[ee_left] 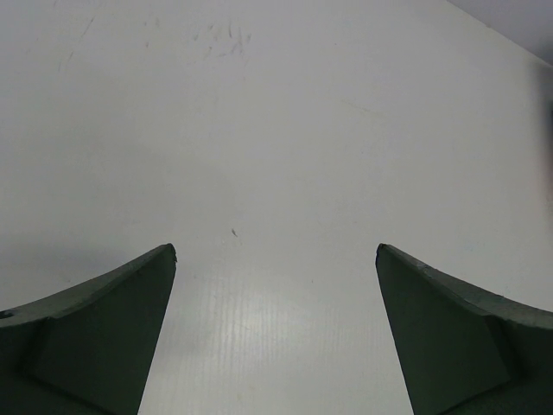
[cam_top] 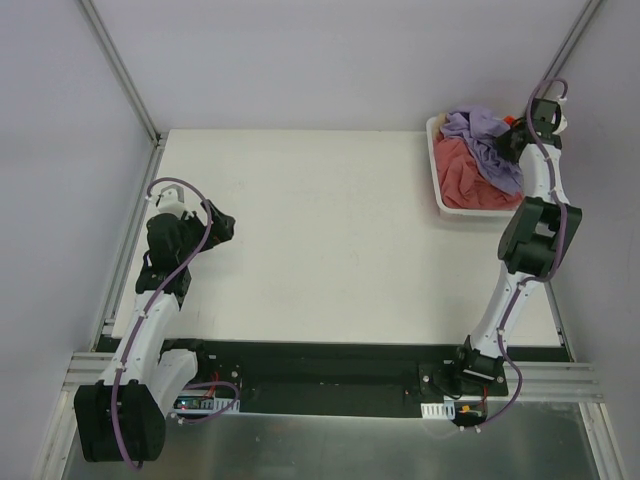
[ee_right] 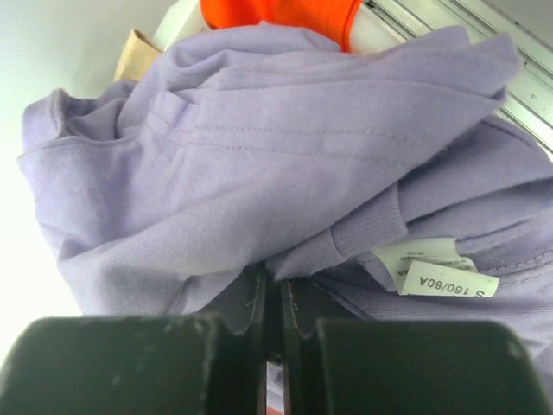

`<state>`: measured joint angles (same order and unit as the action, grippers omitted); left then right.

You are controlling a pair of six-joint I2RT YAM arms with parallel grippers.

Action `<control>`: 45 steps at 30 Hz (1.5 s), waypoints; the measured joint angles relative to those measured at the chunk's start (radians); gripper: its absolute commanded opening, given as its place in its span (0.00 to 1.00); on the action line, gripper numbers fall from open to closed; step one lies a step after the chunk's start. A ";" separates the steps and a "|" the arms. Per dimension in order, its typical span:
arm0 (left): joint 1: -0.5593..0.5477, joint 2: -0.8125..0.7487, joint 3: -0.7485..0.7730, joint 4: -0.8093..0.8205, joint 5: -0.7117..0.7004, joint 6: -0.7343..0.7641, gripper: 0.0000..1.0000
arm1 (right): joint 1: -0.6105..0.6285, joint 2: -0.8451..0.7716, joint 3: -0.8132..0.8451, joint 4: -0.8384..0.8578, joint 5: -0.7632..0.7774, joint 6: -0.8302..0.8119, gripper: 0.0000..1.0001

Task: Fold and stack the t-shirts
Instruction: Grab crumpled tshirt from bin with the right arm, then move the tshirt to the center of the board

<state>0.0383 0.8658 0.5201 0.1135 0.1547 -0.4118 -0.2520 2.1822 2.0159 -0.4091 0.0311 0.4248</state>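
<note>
— Where are the t-shirts?

— Heaped in the white basket at the far right corner of the table. The lavender t-shirt lies crumpled on top, with the salmon-pink t-shirt under it on the near side. From my right wrist I also see an orange-red t-shirt and a bit of beige cloth beyond the lavender.

— And your fingers?

— My right gripper is pinched tight, its tips buried in a fold of the lavender t-shirt, just left of the white size label. My left gripper hangs spread wide over bare tabletop on the left, holding nothing.
</note>
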 measured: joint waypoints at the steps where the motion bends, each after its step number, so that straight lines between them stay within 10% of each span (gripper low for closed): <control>1: 0.000 0.000 0.000 0.000 0.004 0.000 0.99 | 0.000 -0.005 0.000 0.002 -0.006 -0.012 0.01; 16: 0.000 -0.067 0.000 0.001 0.124 -0.002 0.99 | 0.078 -0.457 0.074 -0.076 -0.123 -0.234 0.01; 26: 0.000 -0.143 0.000 0.004 0.175 -0.036 0.99 | 0.547 -0.793 0.016 -0.085 -0.175 -0.323 0.01; 41: 0.000 -0.240 -0.020 0.006 0.149 -0.048 0.99 | 0.909 -0.708 -0.094 0.052 -0.002 -0.137 0.01; 45: 0.000 -0.237 -0.026 0.004 0.128 -0.048 0.99 | 0.890 -0.790 -0.377 0.100 0.085 -0.110 0.27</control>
<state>0.0383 0.6289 0.4938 0.1173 0.2829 -0.4599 0.6376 1.3918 1.6390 -0.3096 0.1162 0.3145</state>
